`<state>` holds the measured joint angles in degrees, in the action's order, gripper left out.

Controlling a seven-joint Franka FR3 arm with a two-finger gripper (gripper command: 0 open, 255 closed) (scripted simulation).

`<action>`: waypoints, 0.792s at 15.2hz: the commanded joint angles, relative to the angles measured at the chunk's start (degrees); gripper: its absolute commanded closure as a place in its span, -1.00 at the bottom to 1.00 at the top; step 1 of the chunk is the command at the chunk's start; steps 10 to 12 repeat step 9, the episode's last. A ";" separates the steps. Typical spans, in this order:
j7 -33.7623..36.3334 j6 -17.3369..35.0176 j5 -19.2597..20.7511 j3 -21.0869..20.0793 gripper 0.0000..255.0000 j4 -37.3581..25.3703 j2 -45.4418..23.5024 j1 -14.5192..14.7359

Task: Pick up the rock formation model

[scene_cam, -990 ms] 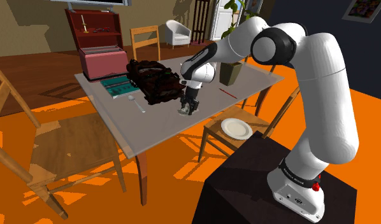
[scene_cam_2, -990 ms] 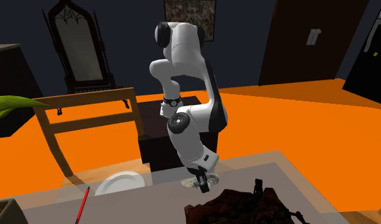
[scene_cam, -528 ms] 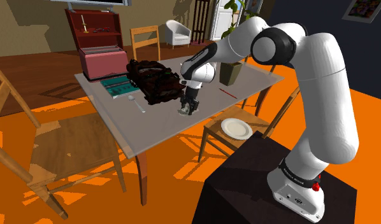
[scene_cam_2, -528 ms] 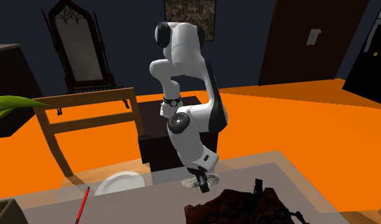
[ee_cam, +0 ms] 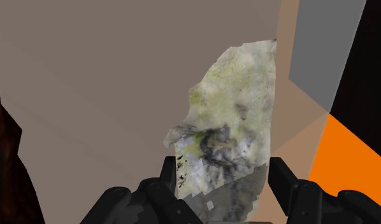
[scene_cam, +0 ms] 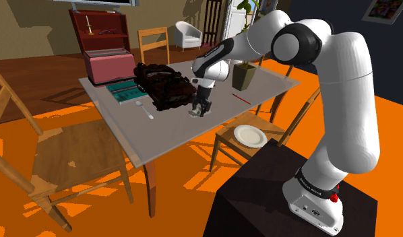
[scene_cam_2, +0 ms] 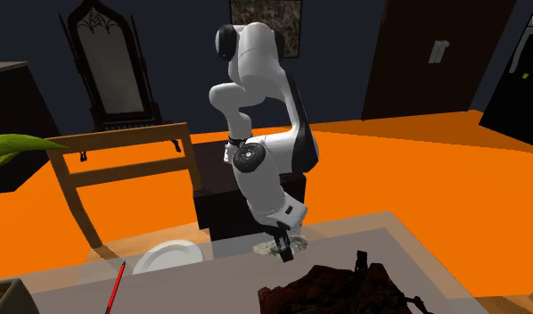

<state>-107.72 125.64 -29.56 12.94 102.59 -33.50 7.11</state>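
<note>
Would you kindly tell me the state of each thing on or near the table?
gripper: shut on the rock formation model.
rock formation model: clasped in the gripper.
plate: lying flat on a chair.
plant pot: upright on the table.
red pencil: lying flat on the table.

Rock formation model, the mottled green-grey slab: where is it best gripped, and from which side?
From above, across the short width of the mottled green-grey rock slab: it is long and flattish, and the black gripper clasps exactly those two side edges.
</note>
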 commanded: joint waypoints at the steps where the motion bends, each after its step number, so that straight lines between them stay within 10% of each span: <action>1: 0.54 -0.97 0.50 0.29 1.00 0.15 1.20 0.21; 12: 2.11 -3.98 1.94 1.05 1.00 -0.12 4.24 0.63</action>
